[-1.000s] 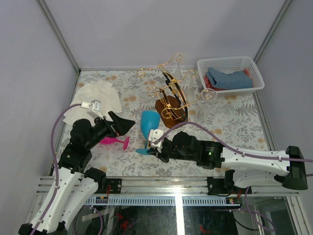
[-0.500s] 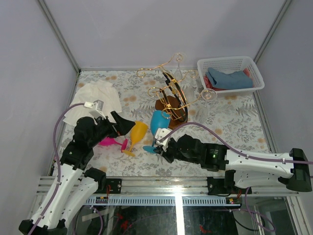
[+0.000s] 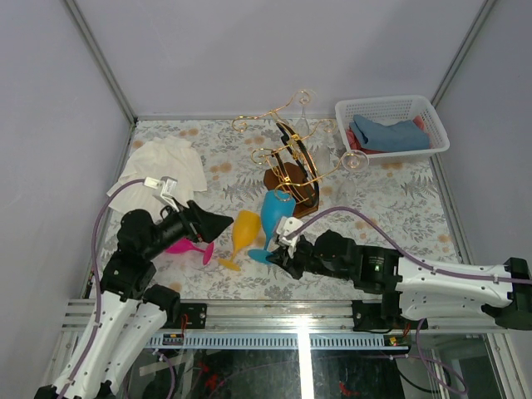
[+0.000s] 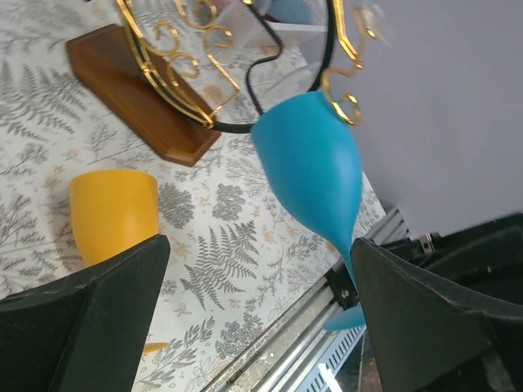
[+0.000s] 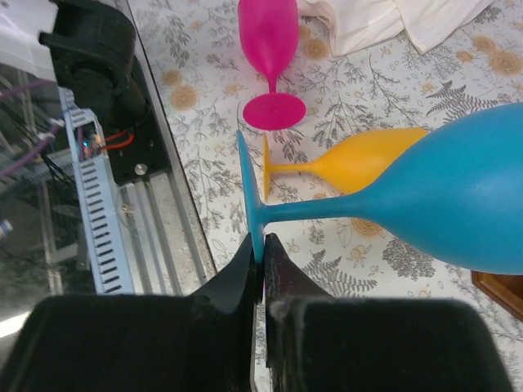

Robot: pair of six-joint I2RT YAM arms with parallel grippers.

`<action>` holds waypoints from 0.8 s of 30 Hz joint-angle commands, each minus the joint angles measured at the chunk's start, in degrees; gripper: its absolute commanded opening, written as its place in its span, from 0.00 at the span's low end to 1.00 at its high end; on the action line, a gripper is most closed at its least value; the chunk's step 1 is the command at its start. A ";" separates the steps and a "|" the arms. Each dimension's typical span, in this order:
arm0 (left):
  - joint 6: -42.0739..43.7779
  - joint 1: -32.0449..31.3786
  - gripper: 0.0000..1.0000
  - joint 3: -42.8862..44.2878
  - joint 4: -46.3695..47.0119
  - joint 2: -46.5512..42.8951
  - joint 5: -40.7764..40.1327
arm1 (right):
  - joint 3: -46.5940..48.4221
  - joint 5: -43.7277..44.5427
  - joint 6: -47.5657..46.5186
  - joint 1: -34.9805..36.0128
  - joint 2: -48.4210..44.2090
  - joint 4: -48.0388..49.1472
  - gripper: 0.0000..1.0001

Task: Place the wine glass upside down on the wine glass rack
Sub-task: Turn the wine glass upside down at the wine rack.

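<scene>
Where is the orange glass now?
Top view: the orange glass lies on its side left of centre, between the pink glass and the blue glass held by the right gripper.

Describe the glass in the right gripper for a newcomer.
Find the gold-wire wine glass rack mid-frame. Just in front of its wooden base is the blue glass, tilted, foot pinched by the right gripper. The orange glass and pink glass to its left lie ungripped.

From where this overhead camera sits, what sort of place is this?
Probably a robot test booth, not a home: plain grey walls box in one floral-clothed table, two robot arms are bolted to a metal rail, and the right gripper holds a blue wine glass.
</scene>
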 commanded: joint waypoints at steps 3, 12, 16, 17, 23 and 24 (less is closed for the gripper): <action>2.66 -0.79 0.92 -0.29 8.68 -2.28 10.80 | -1.38 -1.27 11.18 -0.07 -4.94 6.95 0.00; 2.26 -5.00 0.91 -2.44 13.28 -1.42 13.02 | -6.88 2.80 22.12 -0.07 -10.22 12.06 0.00; 2.62 -8.87 0.88 -2.74 14.67 0.77 12.50 | -10.15 7.53 27.87 -0.07 -12.28 14.97 0.00; 2.66 -10.31 0.88 -2.82 15.16 1.04 11.97 | -11.23 8.50 29.43 -0.07 -12.77 16.40 0.00; 3.03 -20.97 0.79 -3.61 18.49 4.60 6.11 | -16.26 11.23 36.25 -0.07 -14.85 25.77 0.00; 3.09 -22.65 0.77 -3.74 19.25 5.52 5.13 | -16.50 11.18 36.51 -0.07 -14.91 26.38 0.00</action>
